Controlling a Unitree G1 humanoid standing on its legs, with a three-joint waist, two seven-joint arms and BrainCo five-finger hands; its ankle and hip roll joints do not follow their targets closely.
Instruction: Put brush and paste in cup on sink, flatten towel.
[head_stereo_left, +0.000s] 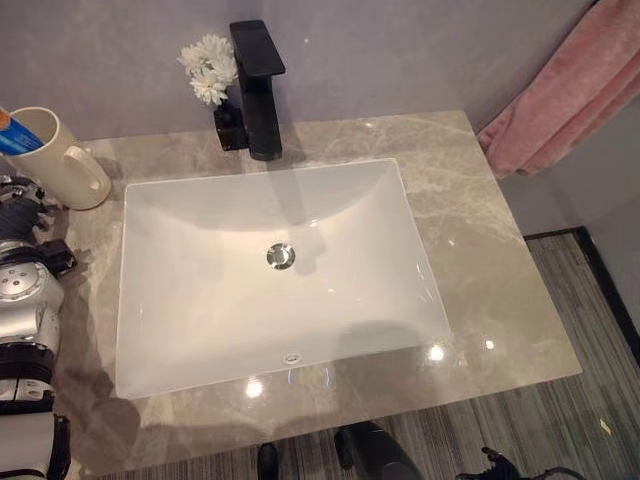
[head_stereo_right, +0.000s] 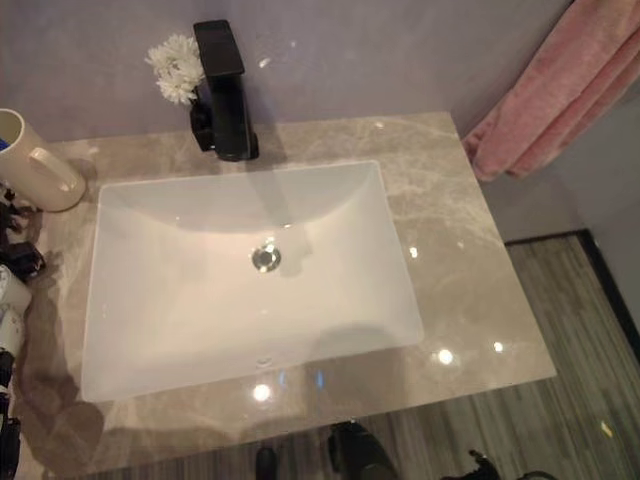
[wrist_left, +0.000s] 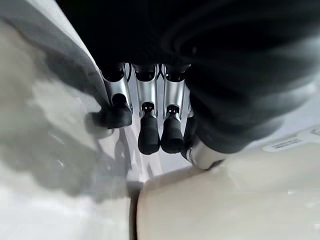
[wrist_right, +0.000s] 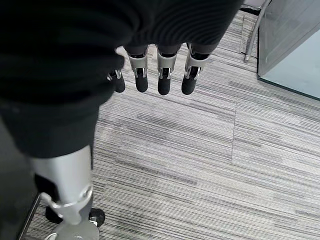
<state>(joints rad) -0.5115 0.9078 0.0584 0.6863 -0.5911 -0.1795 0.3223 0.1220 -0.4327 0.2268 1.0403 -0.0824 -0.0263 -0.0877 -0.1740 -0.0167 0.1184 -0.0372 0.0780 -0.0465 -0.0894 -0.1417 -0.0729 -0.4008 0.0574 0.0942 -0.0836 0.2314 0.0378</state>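
Marble-look beige surface (head_stereo_left: 480, 260) carried a white rectangular sink (head_stereo_left: 200, 300) with a metal drain (head_stereo_left: 281, 256) roughly in its middle. At 12 o'clock from the drain stood a black faucet (head_stereo_left: 258, 85), with a small bunch of white flowers (head_stereo_left: 207, 68) just beside it on its 9 o'clock side.

Over at about 10 o'clock, in the far-left corner of the surface, sat a cream cup (head_stereo_left: 60, 160) with its handle turned toward the sink. Something blue with a bit of orange poked out of the cup's top (head_stereo_left: 14, 132); probably the paste, though it was cut off at the edge so I couldn't swear to it. Couldn't pick out the brush.

A pink towel (head_stereo_left: 560, 95) hung off at 2 o'clock, past the surface's corner, bunched and folded rather than flat.

The left hand (wrist_left: 150, 125) was right next to the cup, by its 6 o'clock side; in its wrist view the fingers (wrist_left: 149, 135) were curled nearly shut over the surface beside the cream wall, gripping nothing. The right hand (wrist_right: 150, 75) hung down over grey striped floor (wrist_right: 210, 165), fingers relaxed and empty.
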